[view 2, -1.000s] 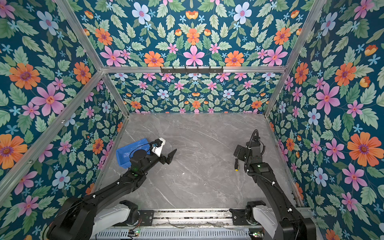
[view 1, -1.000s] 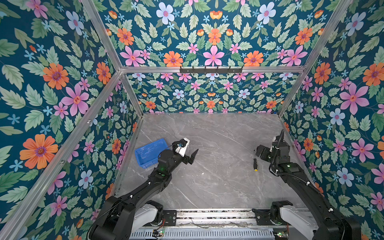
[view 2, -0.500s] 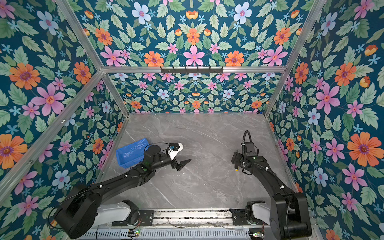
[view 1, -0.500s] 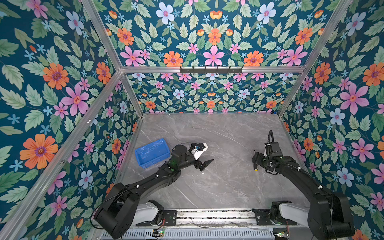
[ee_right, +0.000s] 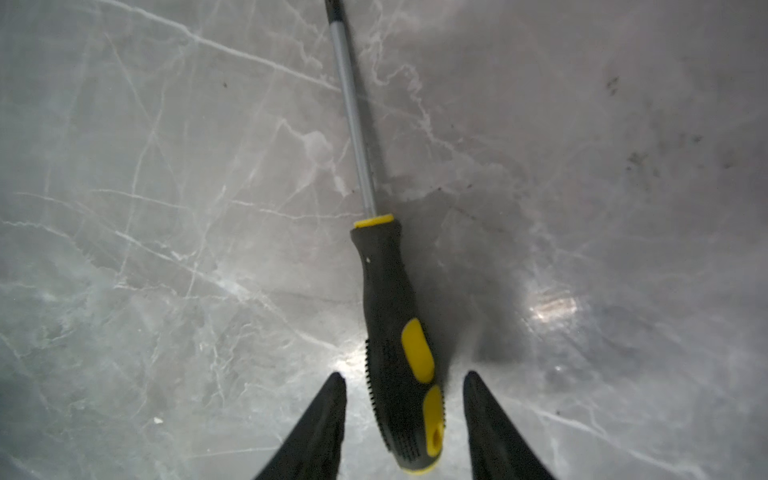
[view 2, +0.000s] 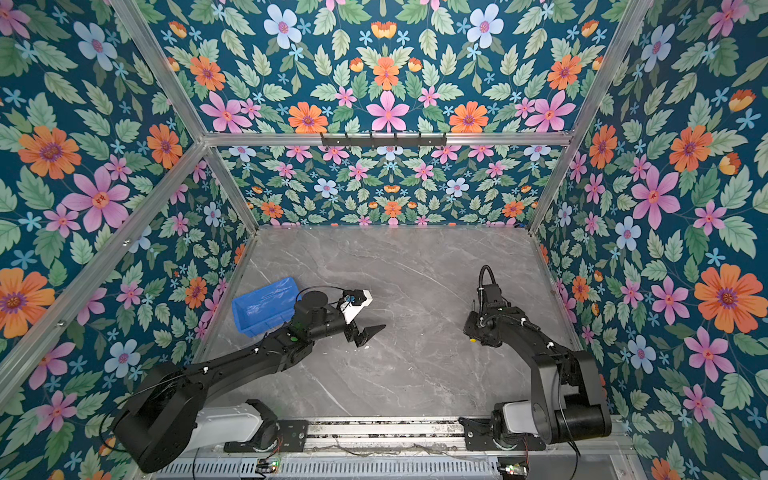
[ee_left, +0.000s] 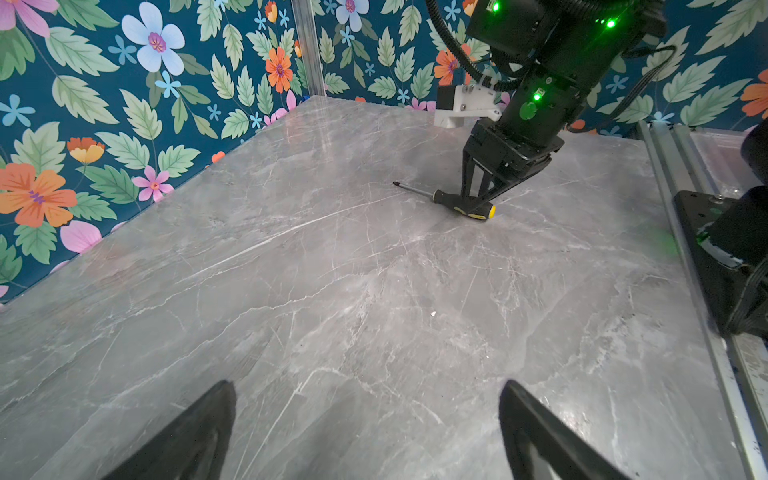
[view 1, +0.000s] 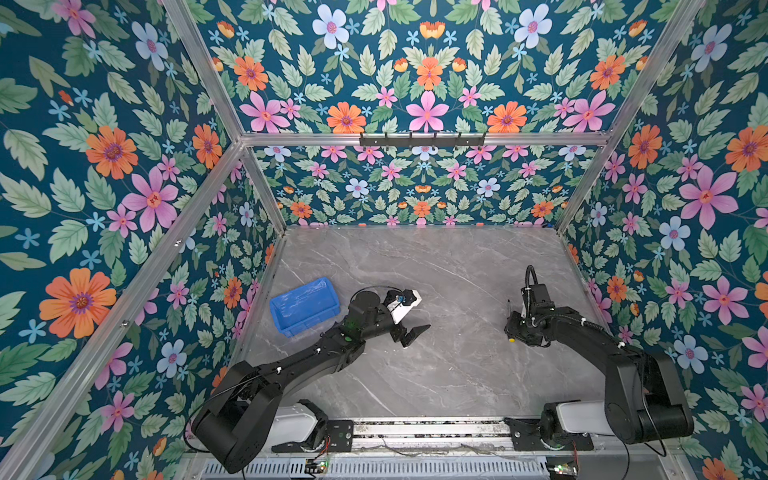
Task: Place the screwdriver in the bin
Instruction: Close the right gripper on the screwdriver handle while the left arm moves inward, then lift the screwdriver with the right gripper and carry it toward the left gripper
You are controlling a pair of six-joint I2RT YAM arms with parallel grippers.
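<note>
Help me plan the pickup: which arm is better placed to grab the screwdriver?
Right. The right gripper already straddles the screwdriver handle on the table. The left gripper hangs open, well short of it, nearer the bin.

bright even light; wrist view dim, glare, soft blur.

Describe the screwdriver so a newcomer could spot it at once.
On the grey marble table, look to the right side, opposite the blue bin. The screwdriver lies flat between the right gripper jaws: black handle, yellow accents, thin metal shaft.
</note>
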